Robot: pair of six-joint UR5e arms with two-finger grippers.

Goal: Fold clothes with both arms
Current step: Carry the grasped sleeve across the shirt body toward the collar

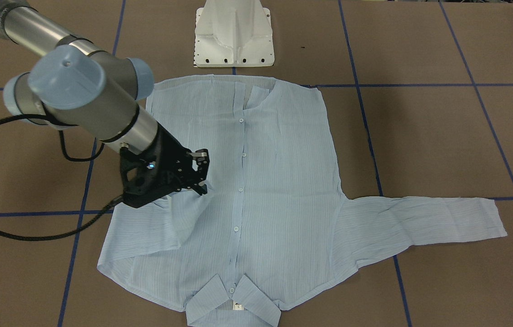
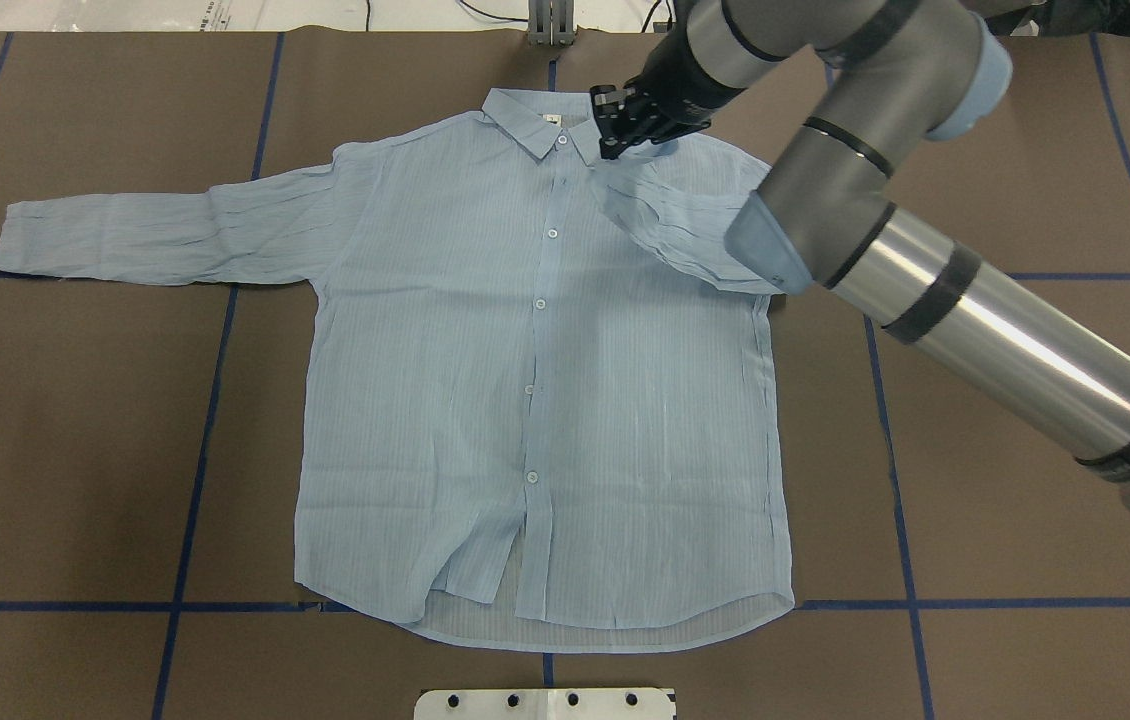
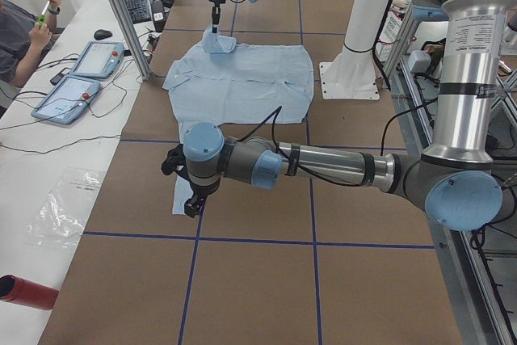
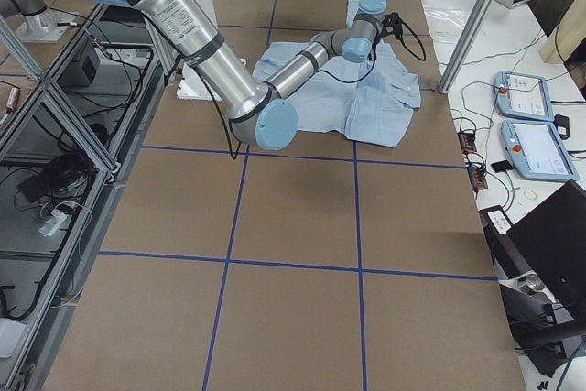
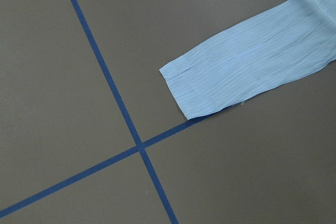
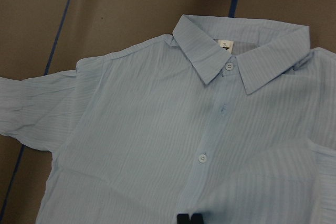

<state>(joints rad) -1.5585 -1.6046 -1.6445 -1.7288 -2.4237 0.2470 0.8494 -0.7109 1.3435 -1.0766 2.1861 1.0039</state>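
Shirt (image 2: 535, 400) lies flat and buttoned mid-worktop (image 2: 1025, 600), collar (image 2: 525, 122) far from the white base (image 2: 545, 703). Right fingers (image 2: 613, 135) pinch its sleeve (image 2: 685, 215), folded over the chest. Left fingers (image 3: 191, 204) hover by the other cuff (image 5: 210, 87); they are open. Neck label (image 6: 224, 44) reads 3.

Right arm (image 1: 102, 104): thick round tubes of grey metal, with pale blue caps on the joints and black bands round the tubes.
Left arm (image 3: 323, 166): the same grey tubes and pale blue caps, with a white printed label on one section, its text too small to read.
Cables (image 1: 25, 234): black and ribbed.
Right gripper (image 1: 203, 187): black and angular, with a silver piece and a small bluish light.
Left gripper (image 3: 191, 204): black, its detail unclear.
Base (image 1: 234, 34): a white pedestal with dark holes along one edge.
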